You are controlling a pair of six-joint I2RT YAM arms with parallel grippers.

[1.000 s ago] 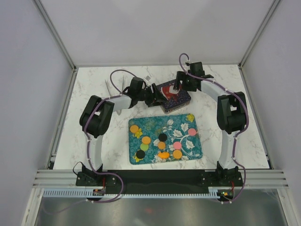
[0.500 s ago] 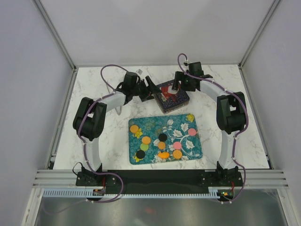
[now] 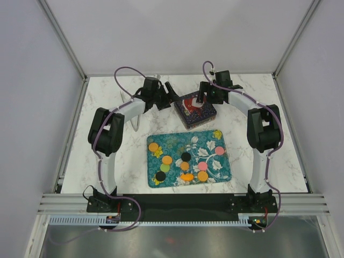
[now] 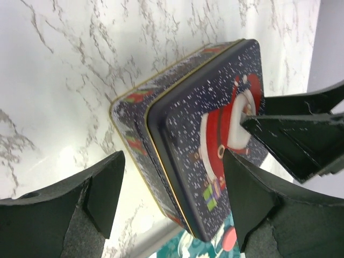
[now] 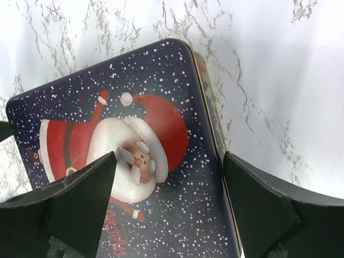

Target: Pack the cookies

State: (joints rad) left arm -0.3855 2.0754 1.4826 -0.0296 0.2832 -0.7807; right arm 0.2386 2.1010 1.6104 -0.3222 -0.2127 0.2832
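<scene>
On the marble desk (image 3: 107, 102), two things matter: a teal flowered tray (image 3: 221, 173) near the arm bases, and a square Santa-lidded tin (image 3: 196, 110) beyond it, towards the far edge.

Progress:
- The cookies (image 3: 186, 157) are all seen lying loose on the tray; some eleven discs can be counted, in orange, pink, green and black.
- None is seen in the tin or in a pincer.
- The tin's lid appears seated on its base, so the inside is hidden.
- The task is judged to be at its start: the lid is likely to be lifted off first, after which every cookie has to be moved across.

Left pincer (image 3: 171, 98):
- Jaws are spread wide.
- It is placed at the tin's left side.
- In the left wrist view the tin (image 4: 209, 134) is framed between the fingers of the left pincer (image 4: 172, 199), with a corner towards the camera.
- Nothing is gripped; contact cannot be made out.

Right pincer (image 3: 203, 98):
- Jaws are likewise spread wide.
- It is poised over the far part of the lid.
- In the right wrist view the Santa picture on the tin (image 5: 118, 140) is seen between the fingers of the right pincer (image 5: 169, 199).
- One fingertip lies close to the lid; whether it touches cannot be told. Nothing is held.
</scene>
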